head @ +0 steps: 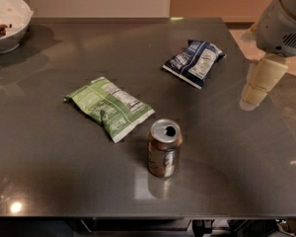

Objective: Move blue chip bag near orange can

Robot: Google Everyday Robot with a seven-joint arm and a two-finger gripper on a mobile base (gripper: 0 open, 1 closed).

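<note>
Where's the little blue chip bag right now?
The crinkly dark-blue chip bag lies on the grey table, far right, beyond the upright copper-orange can, with the robot's cream claw just right of it.

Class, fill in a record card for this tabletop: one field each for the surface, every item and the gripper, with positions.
surface: dark grey glossy table
bag to move: small navy-blue crinkly chip bag, flat, far right
destination: upright copper-orange drink can, front centre, apart from that bag
other bag: larger green chip bag, flat, left of can
bowl: white bowl, far left corner
gripper: cream gripper, over right edge, touching no item
</note>
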